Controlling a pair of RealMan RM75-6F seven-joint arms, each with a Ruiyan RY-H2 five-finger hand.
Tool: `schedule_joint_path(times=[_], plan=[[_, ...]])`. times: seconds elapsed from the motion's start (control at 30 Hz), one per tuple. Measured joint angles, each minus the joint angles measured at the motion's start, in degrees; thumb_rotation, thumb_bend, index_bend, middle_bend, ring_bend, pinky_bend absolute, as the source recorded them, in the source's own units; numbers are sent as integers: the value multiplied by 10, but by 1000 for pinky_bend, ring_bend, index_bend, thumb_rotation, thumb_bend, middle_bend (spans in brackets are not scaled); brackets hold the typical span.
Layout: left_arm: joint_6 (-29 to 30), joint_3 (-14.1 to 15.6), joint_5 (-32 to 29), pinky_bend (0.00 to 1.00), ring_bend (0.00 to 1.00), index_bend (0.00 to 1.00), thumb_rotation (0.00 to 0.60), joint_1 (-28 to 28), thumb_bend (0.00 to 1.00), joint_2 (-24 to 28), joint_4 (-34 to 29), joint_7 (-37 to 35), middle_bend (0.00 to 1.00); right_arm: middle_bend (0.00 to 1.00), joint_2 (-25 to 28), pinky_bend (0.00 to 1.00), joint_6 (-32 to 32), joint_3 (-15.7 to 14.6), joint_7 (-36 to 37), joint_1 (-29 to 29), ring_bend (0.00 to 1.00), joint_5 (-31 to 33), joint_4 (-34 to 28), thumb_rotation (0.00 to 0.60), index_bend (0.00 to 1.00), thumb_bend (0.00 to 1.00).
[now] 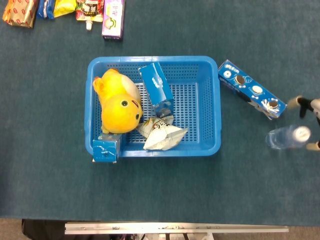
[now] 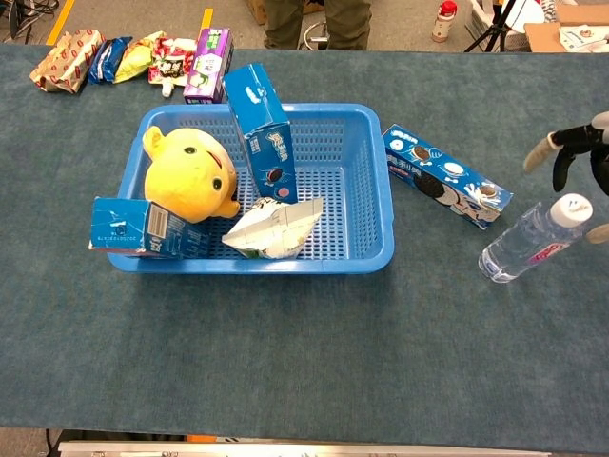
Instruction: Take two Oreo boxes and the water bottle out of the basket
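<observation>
A clear water bottle [image 2: 529, 246] stands upright on the table, right of the blue basket [image 2: 379, 190]; in the head view the bottle [image 1: 287, 137] is blurred. My right hand [image 2: 577, 150] is at the right edge, fingers spread, a little above the bottle's white cap and not gripping it. Between basket and bottle, one Oreo box [image 2: 445, 177] lies flat on the table. A second Oreo box [image 2: 262, 129] stands tilted inside the basket. A third blue box [image 2: 143, 228] hangs over the basket's front left corner. My left hand is out of sight.
A yellow plush toy [image 1: 120, 102] and a crumpled white packet [image 1: 162, 135] lie in the basket [image 1: 150, 60]. Several snack packs [image 1: 65, 9] line the far left edge of the table. The table's front edge runs along the bottom.
</observation>
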Motion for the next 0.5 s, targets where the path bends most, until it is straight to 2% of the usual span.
schedule_joint_path(times=[0.1,0.3,0.5], plan=[[0,0,1,534,441,454,600,0,380,0,1,-1,512,273,-3,473,28,1,-13,-4,501,7,-3,600,89,0],[4,0,3,534,440,452,600,0,380,-1,2,-2,510,271,-26,475,125,11,-36,-28,441,0,-5,600,89,0],[15,-4,7,533,413,446,600,2,380,-2,2,-9,480,271,-76,474,243,26,-56,-66,364,-58,14,600,90,0]])
